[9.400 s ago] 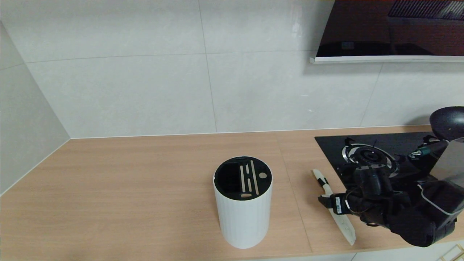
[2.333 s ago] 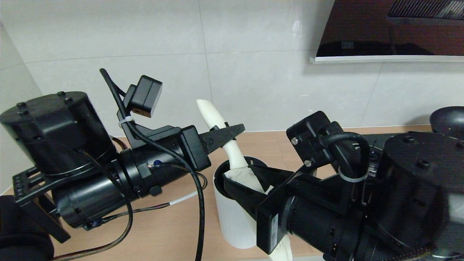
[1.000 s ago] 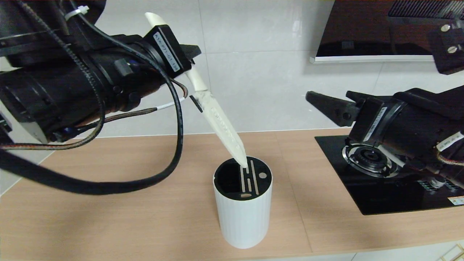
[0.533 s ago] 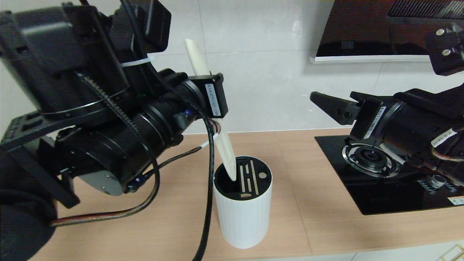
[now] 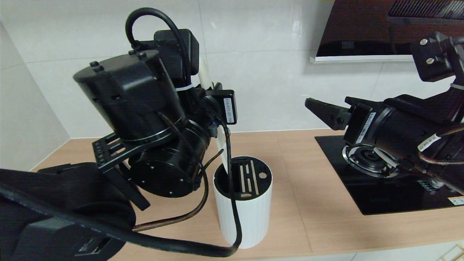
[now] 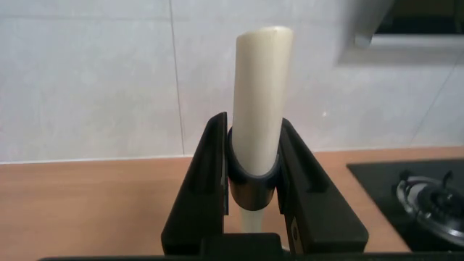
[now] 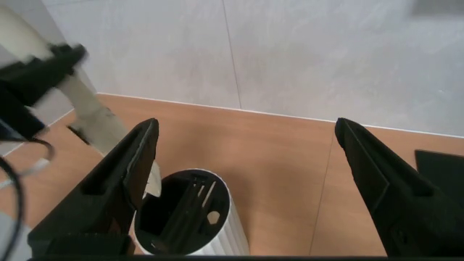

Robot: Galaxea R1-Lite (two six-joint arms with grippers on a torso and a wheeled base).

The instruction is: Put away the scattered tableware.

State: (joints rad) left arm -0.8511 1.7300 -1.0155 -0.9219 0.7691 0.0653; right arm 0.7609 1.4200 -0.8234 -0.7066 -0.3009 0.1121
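Black left gripper (image 6: 254,161), its two fingers pressed against the sides of a cream knife (image 6: 262,80), pinching the handle just above a dark collar. The knife stands nearly upright in my grip, handle end rising above the fingers and blade pointing down.

Directly below the gripper stands a white cylindrical knife holder (image 5: 247,217) with a black top. That top has a wide open well on one side and narrow slots beside it. The blade tip has reached the top, over the well near its outer rim, away from the slots.

Off to the side of the holder, well apart from the knife, my right gripper (image 7: 246,145) hangs with its fingers spread wide and nothing between them.

Both the holder and a black hob (image 5: 384,195) sit on the wooden surface (image 5: 319,224).

My judgement: the knife is partly stowed. Lowering it fully and letting go remain.
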